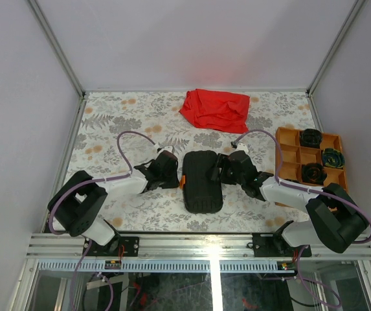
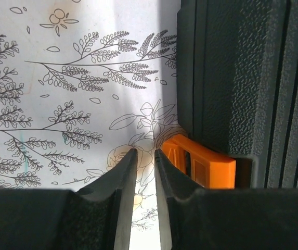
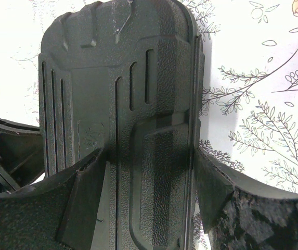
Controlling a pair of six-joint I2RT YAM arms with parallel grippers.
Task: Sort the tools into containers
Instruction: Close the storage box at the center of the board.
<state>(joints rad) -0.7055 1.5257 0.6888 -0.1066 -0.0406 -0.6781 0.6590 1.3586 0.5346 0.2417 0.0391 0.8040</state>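
Observation:
The black case (image 1: 201, 184) lies shut in the middle of the table, its orange latch (image 2: 207, 165) on its left side. My left gripper (image 2: 145, 151) sits low by that latch, almost shut with only a thin slit and nothing in it; its right finger (image 2: 176, 179) is next to the latch. My right gripper (image 3: 151, 153) straddles the case's (image 3: 138, 88) right part, one finger on the lid and the other against the rim, closed on it. The orange tray (image 1: 287, 154) stands at the right. No tools show; they are hidden or out of view.
A crumpled red cloth (image 1: 214, 109) lies at the back centre. Three tray compartments hold dark round items (image 1: 312, 137). The left arm (image 1: 117, 184) and right arm (image 1: 289, 191) reach in from the near edge. Grey walls close in the table.

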